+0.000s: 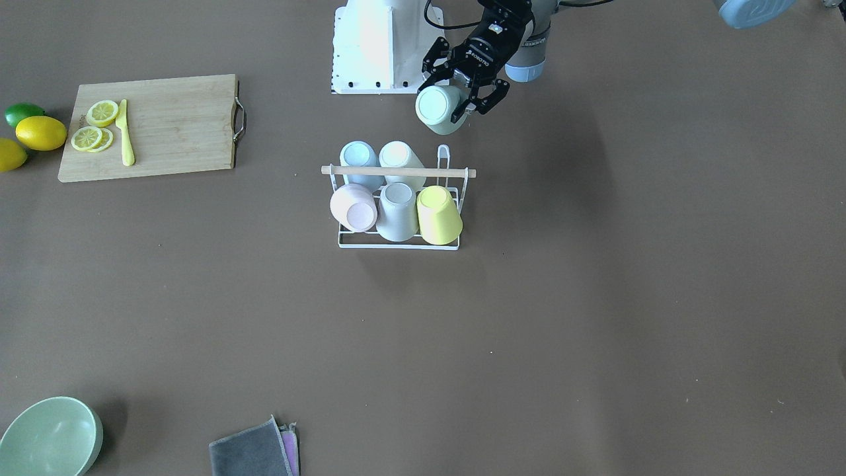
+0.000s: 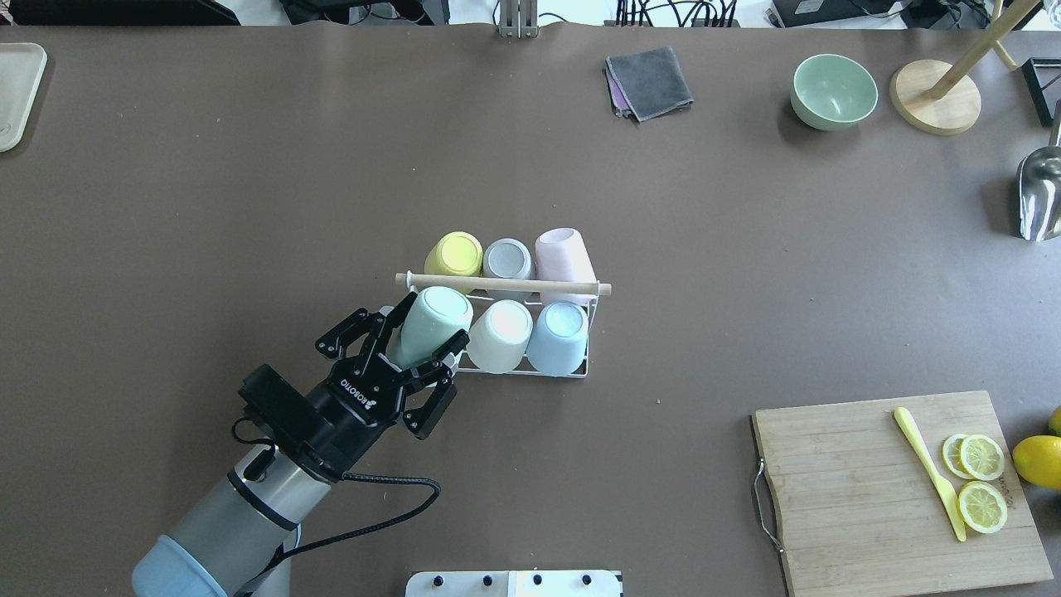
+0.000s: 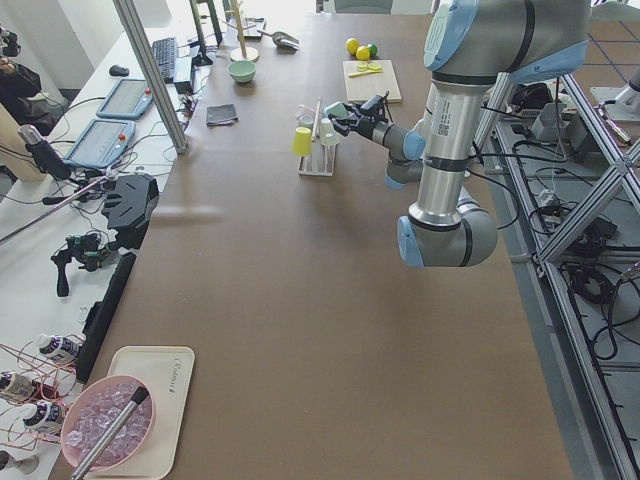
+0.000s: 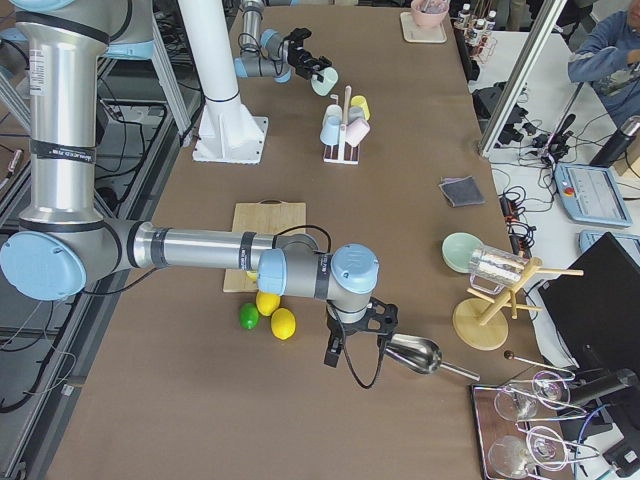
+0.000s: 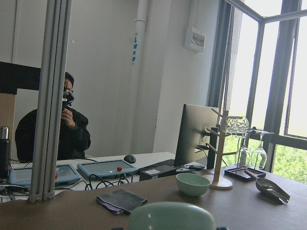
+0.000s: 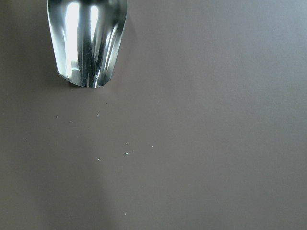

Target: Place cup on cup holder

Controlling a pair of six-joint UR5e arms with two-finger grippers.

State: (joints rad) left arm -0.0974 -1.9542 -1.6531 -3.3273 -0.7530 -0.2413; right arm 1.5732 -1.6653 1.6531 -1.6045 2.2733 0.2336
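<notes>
I logged the cup holder [image 2: 530, 374] carrying five upside-down cups: yellow cup [image 2: 454, 253], grey cup [image 2: 507, 259] and pink cup [image 2: 564, 253] on its far row, white cup [image 2: 500, 333] and blue cup [image 2: 559, 333] on its near row. The left gripper [image 2: 421, 338] was clamped on a tilted mint cup [image 2: 438, 313] at the cup holder's robot-side corner. Overhead it overlapped that corner; the front view showed it apart from the cup holder. The right gripper [image 4: 350, 335] was well apart from the cup holder, by a metal scoop [image 6: 86, 43]; it was fully open.
</notes>
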